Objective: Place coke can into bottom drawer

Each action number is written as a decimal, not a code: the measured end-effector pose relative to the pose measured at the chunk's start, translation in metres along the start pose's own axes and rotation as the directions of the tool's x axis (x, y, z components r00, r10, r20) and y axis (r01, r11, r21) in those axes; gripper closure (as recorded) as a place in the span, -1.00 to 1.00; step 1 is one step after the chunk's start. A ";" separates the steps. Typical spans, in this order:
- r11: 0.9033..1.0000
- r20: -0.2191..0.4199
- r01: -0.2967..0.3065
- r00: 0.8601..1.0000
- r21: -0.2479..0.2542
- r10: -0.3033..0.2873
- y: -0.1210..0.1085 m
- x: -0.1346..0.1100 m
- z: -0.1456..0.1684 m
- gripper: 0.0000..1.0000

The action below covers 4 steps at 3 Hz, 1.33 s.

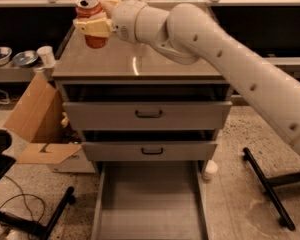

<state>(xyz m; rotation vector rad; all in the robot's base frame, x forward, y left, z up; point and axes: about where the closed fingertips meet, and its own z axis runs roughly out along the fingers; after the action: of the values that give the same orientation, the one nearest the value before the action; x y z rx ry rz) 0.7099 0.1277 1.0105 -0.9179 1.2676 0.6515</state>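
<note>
In the camera view we see the pincer point(93, 28) pinching the coke can point(86, 10) round its middle, upright in the air over the near left part of the desk point(140, 61), while the bottom drawer point(150, 204) lies open, nearer to us and well below. We judge the carrying step to be in hand: next the can must come out past the desk's near edge, clear of the two upper drawers point(149, 115), then down to the drawer floor before release.
</note>
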 end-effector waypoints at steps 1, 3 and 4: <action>0.992 -0.002 -0.117 0.993 0.040 0.117 0.035 0.007 -0.042 1.00; 0.954 -0.288 -0.280 0.910 0.109 0.299 0.124 0.199 -0.115 1.00; 0.961 -0.341 -0.233 0.900 0.148 0.271 0.150 0.269 -0.120 1.00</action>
<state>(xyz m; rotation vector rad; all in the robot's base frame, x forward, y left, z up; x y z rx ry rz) 0.5793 0.0804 0.7109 -0.8150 1.7548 0.6290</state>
